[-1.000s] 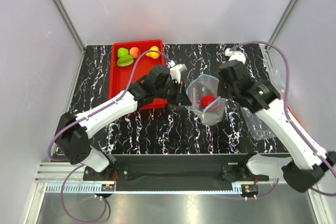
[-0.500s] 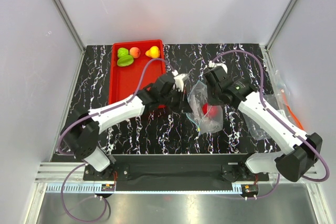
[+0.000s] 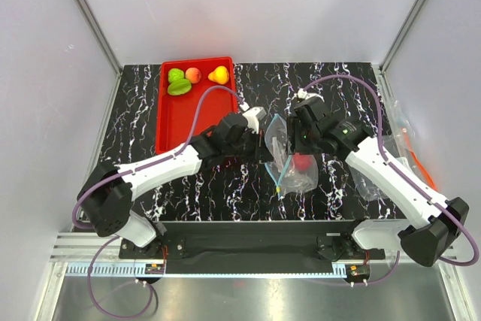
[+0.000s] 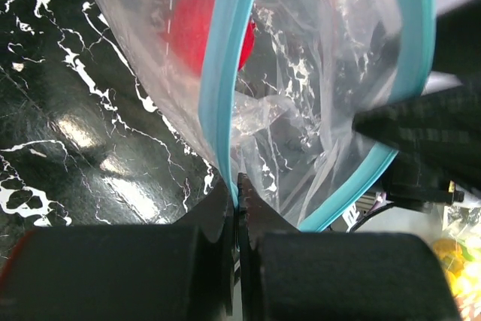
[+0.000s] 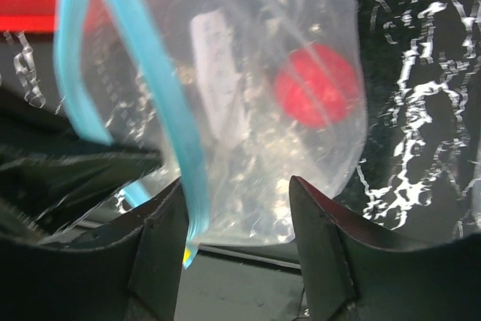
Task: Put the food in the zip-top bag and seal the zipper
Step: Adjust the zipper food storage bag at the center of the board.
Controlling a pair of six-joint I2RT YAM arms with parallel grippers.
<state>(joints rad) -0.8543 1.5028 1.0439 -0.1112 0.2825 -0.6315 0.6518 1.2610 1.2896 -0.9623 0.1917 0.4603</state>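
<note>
The right gripper has drawn in toward the left one, and the zip-top bag (image 3: 289, 178) between them, a wide-open loop a second ago, has narrowed to a slit and shifted slightly nearer. On the black marbled table (image 3: 135, 125), the red tray (image 3: 176, 122) lies at the far left. The bag sits right of centre. The left gripper (image 3: 264, 149) is pinched tight on the teal zipper (image 4: 225, 73) at the bag's left edge. The right gripper (image 3: 301, 134) has its fingers spread wide, with the bag between them. The red apple (image 3: 303, 162) rests inside the bag. The yellow pear (image 3: 219, 74), the peach (image 3: 193, 74) and the two green pieces (image 3: 179, 85) lie at the tray's far end.
</note>
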